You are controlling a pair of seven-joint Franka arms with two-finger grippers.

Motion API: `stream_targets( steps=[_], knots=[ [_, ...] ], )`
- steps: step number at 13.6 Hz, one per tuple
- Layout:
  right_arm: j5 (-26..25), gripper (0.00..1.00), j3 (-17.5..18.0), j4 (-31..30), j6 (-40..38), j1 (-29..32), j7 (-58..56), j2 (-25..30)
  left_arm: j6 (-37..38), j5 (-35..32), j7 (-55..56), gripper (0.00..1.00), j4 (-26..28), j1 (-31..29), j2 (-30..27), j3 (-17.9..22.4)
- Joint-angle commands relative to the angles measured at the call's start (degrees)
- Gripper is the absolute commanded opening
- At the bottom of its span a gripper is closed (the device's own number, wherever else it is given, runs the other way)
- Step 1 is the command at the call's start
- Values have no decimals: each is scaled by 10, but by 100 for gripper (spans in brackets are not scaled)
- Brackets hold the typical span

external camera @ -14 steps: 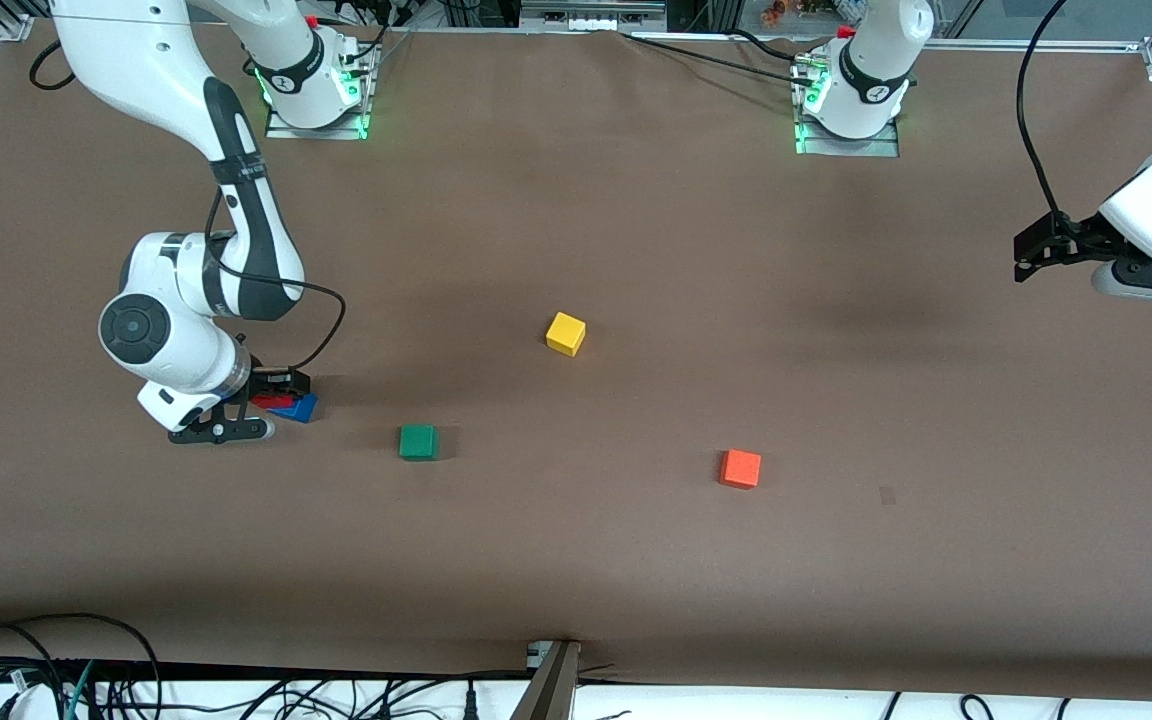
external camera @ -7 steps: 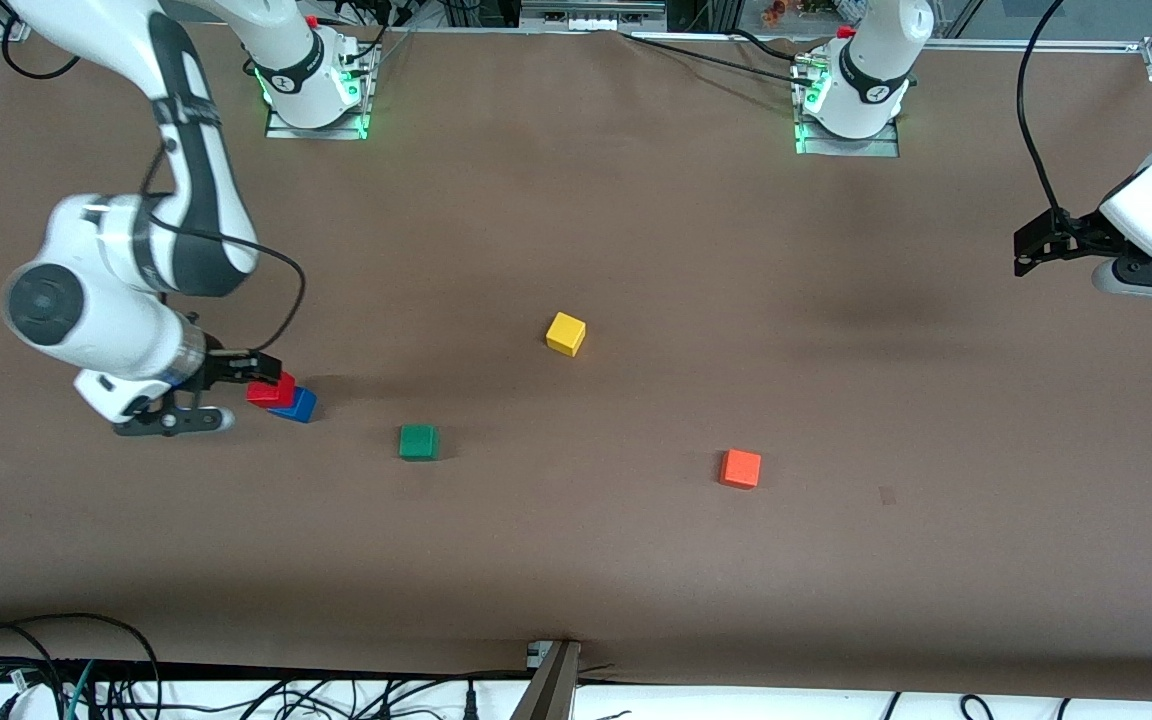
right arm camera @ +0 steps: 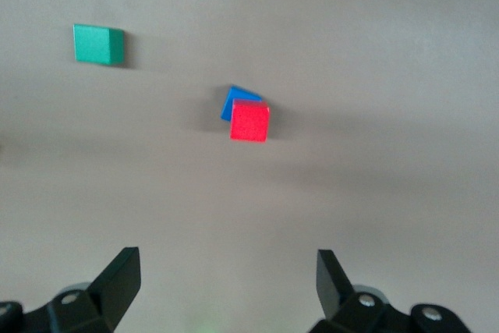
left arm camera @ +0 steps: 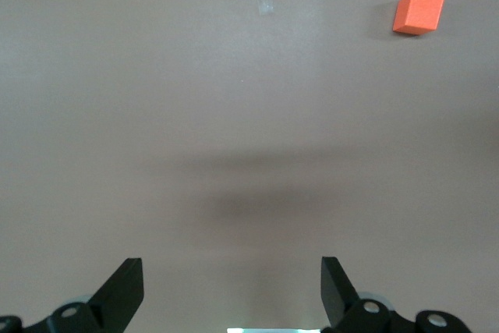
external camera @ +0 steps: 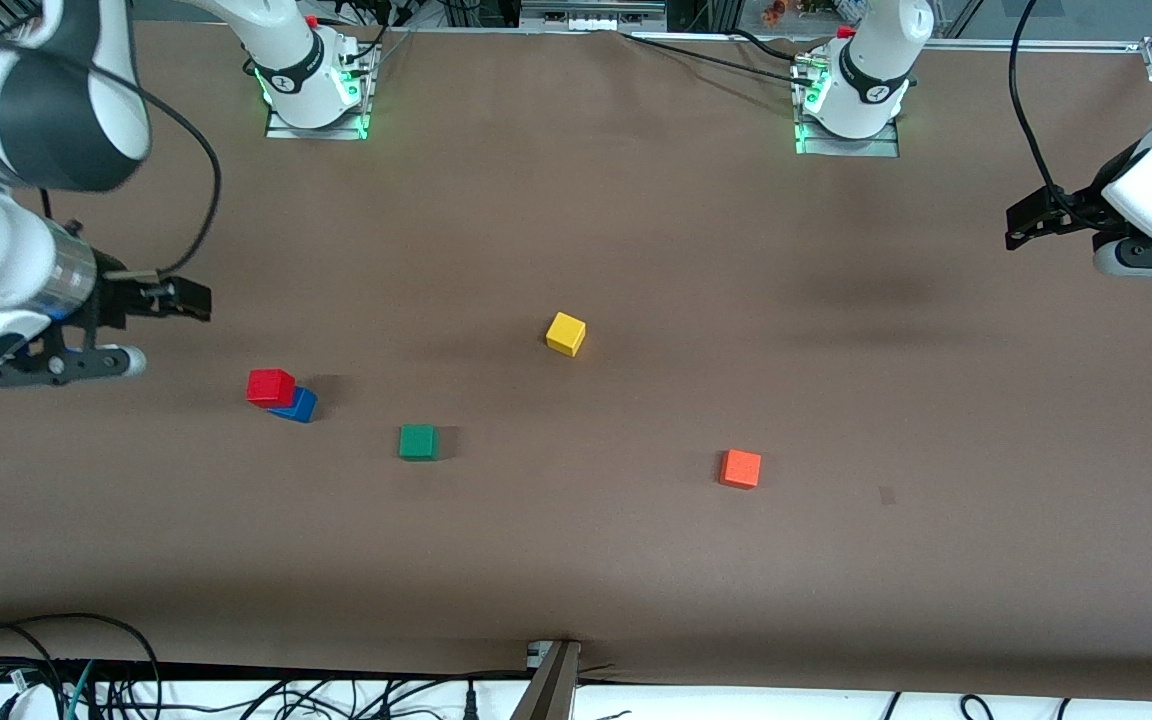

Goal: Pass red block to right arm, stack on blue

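Red matte cube (external camera: 270, 386) is seen stacked (askew) on blue matte cube (external camera: 297, 405), below the empty, wide-open right hand (external camera: 151, 322); the left hand (external camera: 1044, 232) waits open.

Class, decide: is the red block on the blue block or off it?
On it: the red block sits atop the blue block, overhanging and skewed; the open right gripper is clear of it.

Even overhead light, bright, no glare on matte table (external camera: 576, 560). Soft wide shadows under both arms; short shadows beside cubes. Right arm (external camera: 26, 110) sharp in front view. Right wrist view soft, slightly smeared; left wrist view sharper.
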State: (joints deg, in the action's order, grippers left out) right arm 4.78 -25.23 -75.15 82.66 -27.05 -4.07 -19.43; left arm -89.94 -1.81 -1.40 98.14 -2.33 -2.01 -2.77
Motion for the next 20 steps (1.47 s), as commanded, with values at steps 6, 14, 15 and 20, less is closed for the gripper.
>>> stream_targets(
  steps=[6, 14, 15, 20],
  knots=[
    [-45, 100, 208, -28, -60, 159, 126, 91, 10, 9, 6, 100, -9, 0, 2, 0],
    [-51, 100, 269, -163, 54, 261, 130, 204, 8, 9, 6, 100, -17, 0, 2, 0],
    [-51, 100, 269, -162, 51, 263, 129, 203, 8, 9, 6, 100, -17, 0, 3, 0],
    [-57, 100, 268, -159, 38, 264, 133, 192, 10, 9, 7, 100, -17, 1, 2, 0]
  ],
)
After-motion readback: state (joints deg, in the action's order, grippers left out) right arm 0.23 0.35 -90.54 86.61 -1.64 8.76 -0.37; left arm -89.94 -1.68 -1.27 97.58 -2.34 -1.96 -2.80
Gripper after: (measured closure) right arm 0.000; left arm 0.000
